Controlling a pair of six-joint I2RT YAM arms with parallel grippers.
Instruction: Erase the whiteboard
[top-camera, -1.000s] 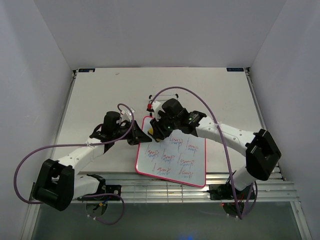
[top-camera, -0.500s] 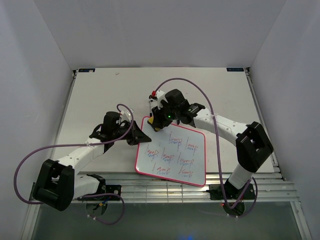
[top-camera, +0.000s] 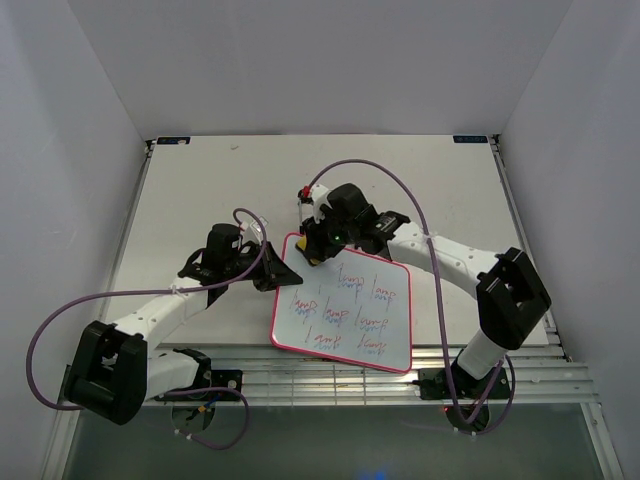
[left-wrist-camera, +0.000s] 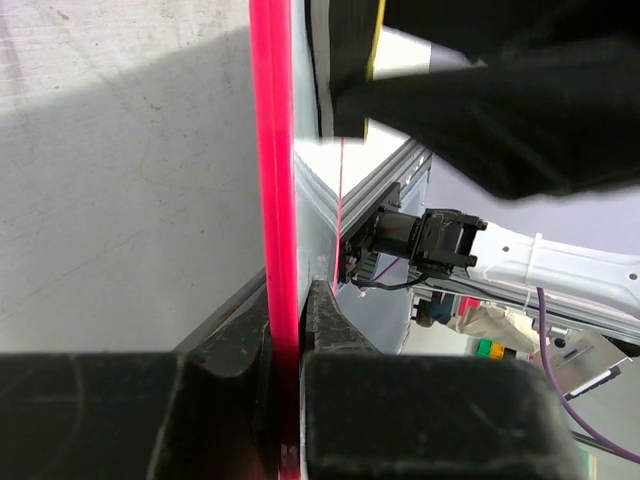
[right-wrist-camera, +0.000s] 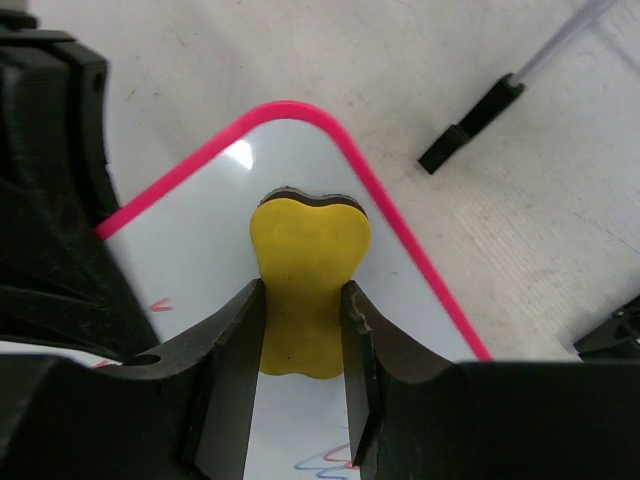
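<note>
The whiteboard (top-camera: 345, 308) lies flat near the table's front edge, pink-red framed, with several red and blue scribbles on it. My left gripper (top-camera: 283, 275) is shut on its left edge; in the left wrist view the pink frame (left-wrist-camera: 275, 220) runs between the two fingers. My right gripper (top-camera: 315, 250) is shut on the yellow eraser (right-wrist-camera: 305, 285), which presses on the board's far left corner (right-wrist-camera: 290, 110). The board area around the eraser is blank; scribbles (right-wrist-camera: 335, 460) lie just in front of it.
A thin black wire stand (top-camera: 330, 192) sits just beyond the board. A black-tipped leg of the stand lies on the table right of the corner. A metal rail (top-camera: 330, 360) runs along the table's front edge.
My right gripper with the eraser has moved slightly up at the board's far left corner. The left arm and the board have not moved.
</note>
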